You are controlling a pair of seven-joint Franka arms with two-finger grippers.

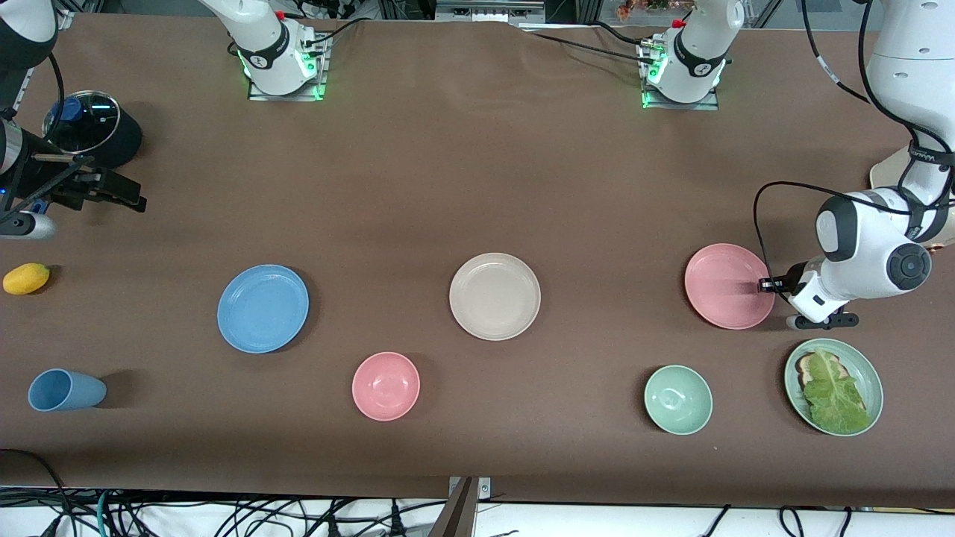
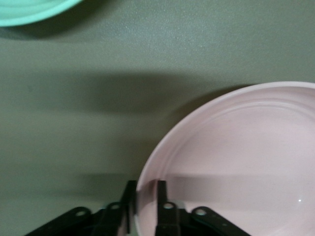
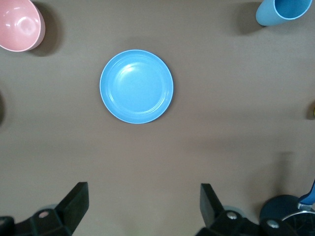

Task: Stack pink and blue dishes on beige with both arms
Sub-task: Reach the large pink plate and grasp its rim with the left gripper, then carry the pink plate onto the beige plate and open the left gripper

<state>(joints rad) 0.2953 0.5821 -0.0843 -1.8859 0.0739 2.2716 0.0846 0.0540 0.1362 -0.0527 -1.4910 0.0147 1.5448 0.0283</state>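
Table carrying three plates in a row: blue plate toward right arm's end, beige plate between, pink plate toward left arm's end. Left gripper closing on pink rim; right gripper spread, empty, raised, blue plate nearest it.

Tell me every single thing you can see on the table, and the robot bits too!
pink plate: one, pink, toward the left arm's end
beige plate: one, cream, table middle
blue plate: one, light blue, toward the right arm's end
pink bowl: one, nearer the camera than the beige plate
green bowl: one, pale green
lettuce plate: one, pale green
blue cup: one, lying down
lemon: one, yellow
left gripper: fingers closing on the pink plate's rim
right gripper: fingers open, waiting
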